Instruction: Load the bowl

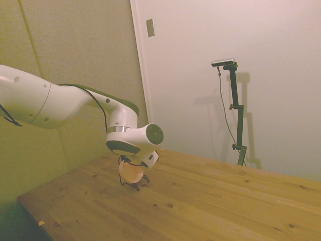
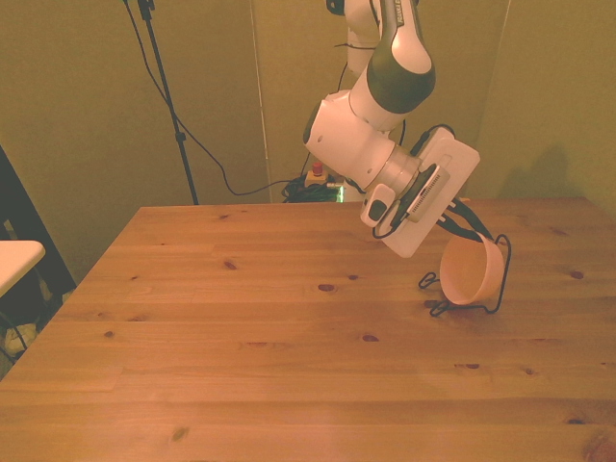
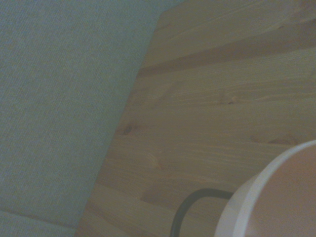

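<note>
I see the bowl [image 2: 471,272] tipped on edge in the wire rack [image 2: 489,300] near the front view's right table [image 2: 241,337] edge, gripper [image 2: 469,231] at its rim; I cannot tell the jaws' state. Broad bare wood lies toward the front view's left.

Side view: camera off one side of the worktop [image 1: 210,201], fairly far back, looking across toward a pale wall; arm enters from picture left. Front view: across the worktop, raised, angled down at the planks, facing the arm. Both share the bowl [image 1: 131,172] in the wire rack [image 2: 498,289] under the wrist. Wrist view – very close, blurred, catching bowl rim, a rack wire, the worktop's edge.
</note>
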Tool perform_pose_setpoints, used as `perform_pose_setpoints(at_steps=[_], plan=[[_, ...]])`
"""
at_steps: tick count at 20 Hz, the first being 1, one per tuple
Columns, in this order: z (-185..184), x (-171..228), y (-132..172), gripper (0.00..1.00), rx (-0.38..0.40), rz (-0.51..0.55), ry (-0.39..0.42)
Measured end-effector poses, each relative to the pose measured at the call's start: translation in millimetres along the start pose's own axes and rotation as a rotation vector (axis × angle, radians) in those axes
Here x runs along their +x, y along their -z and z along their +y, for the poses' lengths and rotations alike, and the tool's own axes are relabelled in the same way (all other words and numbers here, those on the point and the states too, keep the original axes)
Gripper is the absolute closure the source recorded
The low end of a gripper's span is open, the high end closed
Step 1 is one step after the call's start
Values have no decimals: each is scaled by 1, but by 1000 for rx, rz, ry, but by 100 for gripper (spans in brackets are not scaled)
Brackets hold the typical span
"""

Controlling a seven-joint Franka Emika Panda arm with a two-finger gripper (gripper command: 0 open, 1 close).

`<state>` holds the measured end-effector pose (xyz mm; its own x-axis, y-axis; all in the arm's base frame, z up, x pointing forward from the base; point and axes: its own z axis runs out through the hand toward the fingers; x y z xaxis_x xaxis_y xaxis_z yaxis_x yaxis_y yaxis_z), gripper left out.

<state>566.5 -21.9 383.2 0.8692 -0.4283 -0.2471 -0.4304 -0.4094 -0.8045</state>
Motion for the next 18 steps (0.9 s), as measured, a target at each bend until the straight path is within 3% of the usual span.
perform_pose_setpoints(at_steps=[12,15,18], plan=[[0,-1,10,0,15,-10,12],[-4,-6,27,0,25,12,20],[-7,-25,63,0,0,64,37]])
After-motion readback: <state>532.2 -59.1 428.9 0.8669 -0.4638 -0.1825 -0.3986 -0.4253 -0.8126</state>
